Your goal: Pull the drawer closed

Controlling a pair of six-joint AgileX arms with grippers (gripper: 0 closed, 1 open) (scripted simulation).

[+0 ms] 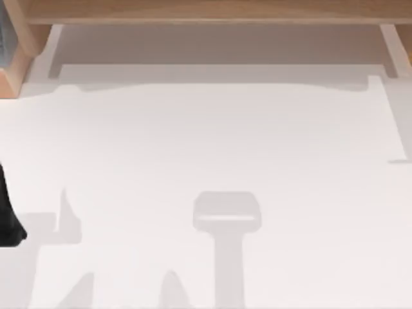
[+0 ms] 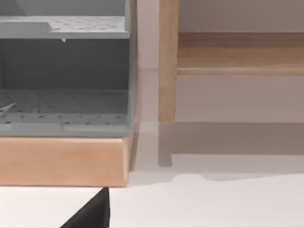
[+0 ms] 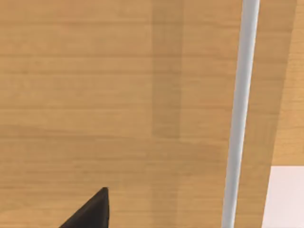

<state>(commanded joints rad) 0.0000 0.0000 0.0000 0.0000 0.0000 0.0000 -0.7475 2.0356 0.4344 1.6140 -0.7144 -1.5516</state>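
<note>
Right hand [image 3: 90, 211] close against the wooden drawer front [image 3: 118, 95], beside its pale bar handle [image 3: 240, 114]; left hand [image 2: 90, 213] low over the white worktop [image 1: 206, 148]. Finger spread impossible to tell for either.

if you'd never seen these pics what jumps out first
In the right wrist view, a pale metal bar handle runs across a wooden panel. The left wrist view shows a grey perforated rack in a wooden frame. From above, the white table carries arm-shaped shadows.

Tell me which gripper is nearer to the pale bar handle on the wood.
Right. The right gripper is close to the wooden front, beside the bar handle. The left gripper faces the grey shelf unit instead.
</note>
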